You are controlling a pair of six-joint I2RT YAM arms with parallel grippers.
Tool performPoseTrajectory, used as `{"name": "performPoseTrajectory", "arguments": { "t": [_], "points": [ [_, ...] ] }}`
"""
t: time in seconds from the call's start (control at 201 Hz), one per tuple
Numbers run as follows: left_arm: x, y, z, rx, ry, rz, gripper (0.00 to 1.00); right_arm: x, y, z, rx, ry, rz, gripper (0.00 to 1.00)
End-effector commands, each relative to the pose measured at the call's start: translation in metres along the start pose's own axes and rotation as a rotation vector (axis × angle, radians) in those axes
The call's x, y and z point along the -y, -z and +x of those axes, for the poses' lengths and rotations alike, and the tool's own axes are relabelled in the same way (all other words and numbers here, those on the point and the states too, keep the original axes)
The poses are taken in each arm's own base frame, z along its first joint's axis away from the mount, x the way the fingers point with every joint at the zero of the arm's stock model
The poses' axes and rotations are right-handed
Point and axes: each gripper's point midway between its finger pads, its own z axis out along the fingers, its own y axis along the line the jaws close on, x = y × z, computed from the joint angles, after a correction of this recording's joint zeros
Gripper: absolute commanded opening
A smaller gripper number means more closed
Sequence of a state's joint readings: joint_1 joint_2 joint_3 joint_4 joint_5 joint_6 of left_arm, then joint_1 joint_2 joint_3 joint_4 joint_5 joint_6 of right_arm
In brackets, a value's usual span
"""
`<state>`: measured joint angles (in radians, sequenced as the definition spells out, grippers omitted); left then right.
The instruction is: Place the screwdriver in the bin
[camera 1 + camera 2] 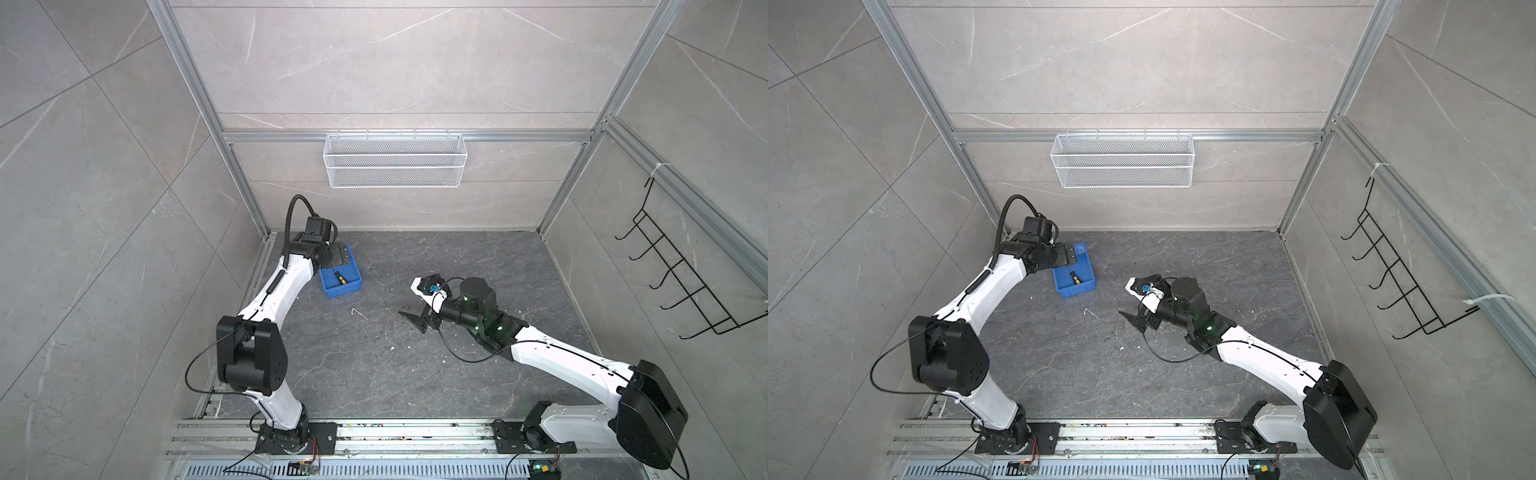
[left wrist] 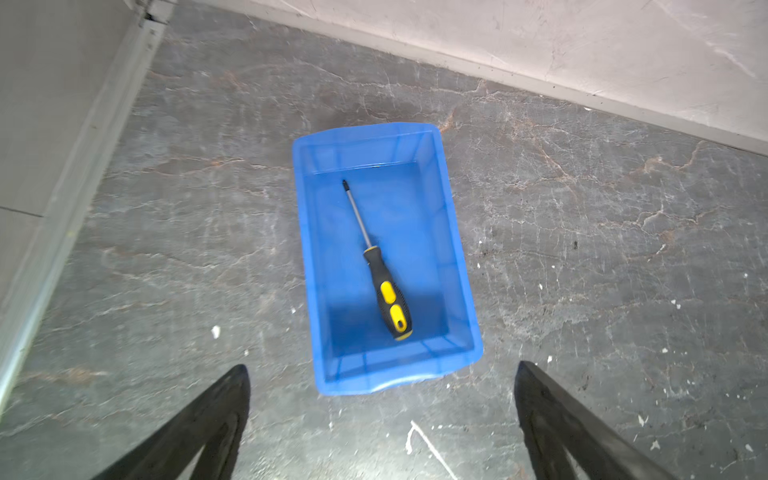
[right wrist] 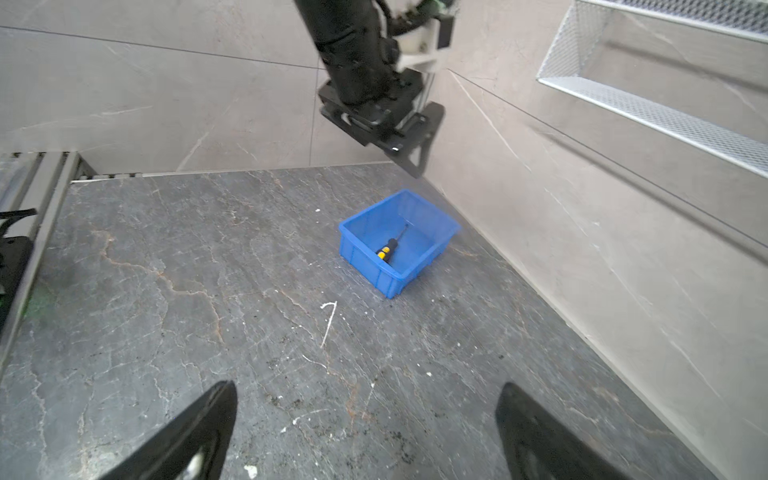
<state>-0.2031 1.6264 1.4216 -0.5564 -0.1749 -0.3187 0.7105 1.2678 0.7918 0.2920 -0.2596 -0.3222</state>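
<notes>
The screwdriver (image 2: 388, 291), with its yellow-and-black handle and thin shaft, lies flat on the floor of the blue bin (image 2: 457, 249). Both top views show it there (image 1: 338, 277) (image 1: 1073, 277), inside the bin (image 1: 343, 291) (image 1: 1077, 291) at the back left of the dark floor. My left gripper (image 2: 382, 364) hangs open above the bin's back end (image 1: 337, 257), pointing down, with nothing between its fingers. My right gripper (image 3: 366, 385) is open and empty too, low over the middle of the floor (image 1: 415, 318), well to the right of the bin (image 3: 365, 259).
A white wire mesh basket (image 1: 395, 166) hangs on the back wall. On the right wall is a black wire hook rack (image 1: 673, 274). The bin stands near the left wall's aluminium post (image 2: 83, 166). A white scratch (image 3: 328, 324) marks the floor.
</notes>
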Motion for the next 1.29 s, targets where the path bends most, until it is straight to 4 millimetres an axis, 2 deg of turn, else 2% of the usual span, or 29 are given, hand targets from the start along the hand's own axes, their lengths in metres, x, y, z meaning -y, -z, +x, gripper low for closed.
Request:
{"name": "performPoseTrajectory", "arguments": {
  "t": [0.0,0.179,0.383,0.492,0.602,0.681,0.836,0.985,1.189,1.288],
  "points": [
    [-0.006,0.019,-0.003,0.105,-0.052,0.004,1.0,0.027,0.018,-0.005,0.041,-0.055,0.14,0.99],
    [-0.013,0.033,0.018,0.248,-0.113,0.043,1.0,0.059,0.045,0.011,0.045,-0.114,0.304,0.99],
    [-0.031,0.028,0.058,0.289,-0.179,0.014,1.0,0.101,0.087,0.04,0.043,-0.209,0.505,0.99],
    [-0.04,0.028,0.073,0.355,-0.229,-0.006,1.0,0.124,0.115,0.062,0.005,-0.206,0.66,0.99],
    [-0.052,0.03,0.086,0.402,-0.274,-0.051,1.0,0.14,0.141,0.093,-0.069,-0.184,0.812,0.99],
    [-0.061,0.028,0.095,0.426,-0.283,-0.085,1.0,0.148,0.152,0.117,-0.119,-0.196,0.889,0.99],
    [-0.075,0.017,0.114,0.449,-0.272,-0.128,1.0,0.153,0.159,0.157,-0.156,-0.261,0.959,0.99],
    [-0.085,0.005,0.124,0.48,-0.267,-0.145,1.0,0.155,0.158,0.18,-0.136,-0.319,0.971,0.99],
    [-0.085,0.001,0.108,0.582,-0.251,-0.082,1.0,0.159,0.154,0.206,-0.106,-0.36,0.964,0.99],
    [-0.084,-0.01,0.102,0.597,-0.229,-0.053,1.0,0.16,0.151,0.216,-0.096,-0.372,0.958,0.99]
  ]
}}
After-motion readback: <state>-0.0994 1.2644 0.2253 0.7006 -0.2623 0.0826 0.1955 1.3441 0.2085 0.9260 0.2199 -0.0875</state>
